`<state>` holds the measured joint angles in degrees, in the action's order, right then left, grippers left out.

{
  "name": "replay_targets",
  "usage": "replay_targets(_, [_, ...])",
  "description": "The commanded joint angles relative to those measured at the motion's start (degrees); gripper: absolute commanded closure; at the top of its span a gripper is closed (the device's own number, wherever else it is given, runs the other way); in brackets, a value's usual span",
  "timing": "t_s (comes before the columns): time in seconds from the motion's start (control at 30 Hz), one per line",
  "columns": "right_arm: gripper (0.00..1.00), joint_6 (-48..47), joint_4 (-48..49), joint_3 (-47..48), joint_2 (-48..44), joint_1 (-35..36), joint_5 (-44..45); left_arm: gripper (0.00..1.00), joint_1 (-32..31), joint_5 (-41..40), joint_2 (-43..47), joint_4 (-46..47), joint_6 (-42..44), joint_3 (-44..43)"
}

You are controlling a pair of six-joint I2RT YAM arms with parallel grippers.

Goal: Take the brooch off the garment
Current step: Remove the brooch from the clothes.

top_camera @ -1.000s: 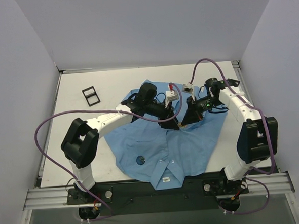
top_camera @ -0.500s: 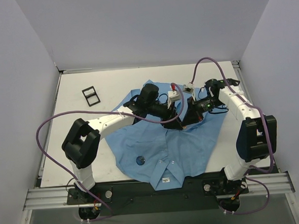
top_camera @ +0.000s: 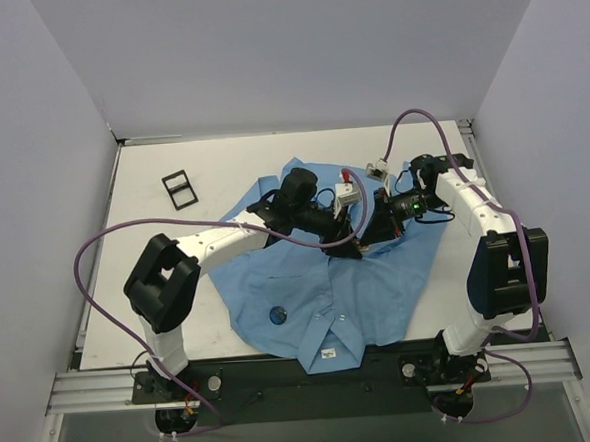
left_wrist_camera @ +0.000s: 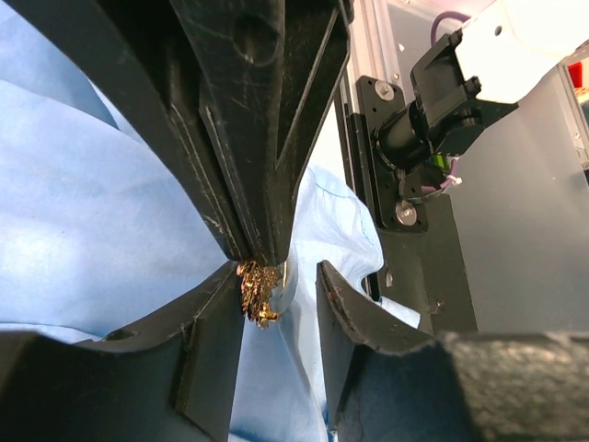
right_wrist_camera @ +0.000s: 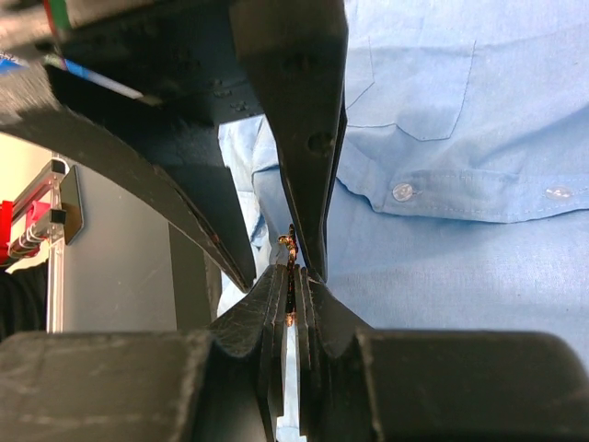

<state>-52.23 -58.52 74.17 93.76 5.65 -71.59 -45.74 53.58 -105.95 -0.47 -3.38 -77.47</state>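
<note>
I clamped my right gripper (right_wrist_camera: 291,276) on a small gold piece (left_wrist_camera: 257,293) at the garment (right_wrist_camera: 442,184), my left gripper (left_wrist_camera: 279,276) gaping around it, likely ready to work it free.

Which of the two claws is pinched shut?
The right claw, fingers pressed together on a small gold trinket; the left claw shows a clear gap between its fingers.

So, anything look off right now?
Yes: the right gripper pinches a small gold piece against the shirt, the left gripper open around it, while the dark-blue disc lies untouched, well apart from both.
</note>
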Motion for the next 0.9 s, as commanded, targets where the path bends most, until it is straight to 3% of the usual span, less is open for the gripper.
replay_targets(0.0, [1.00,-2.3,-3.5,1.9,0.6,-0.4,-5.6,0.55,-0.8,-1.5,-0.4,-1.7,2.0,-1.4])
replay_targets(0.87, [1.00,-4.6,-5.7,2.5,1.9,-0.6,-5.8,0.63,0.6,1.8,-0.9,4.3,-2.3,0.6])
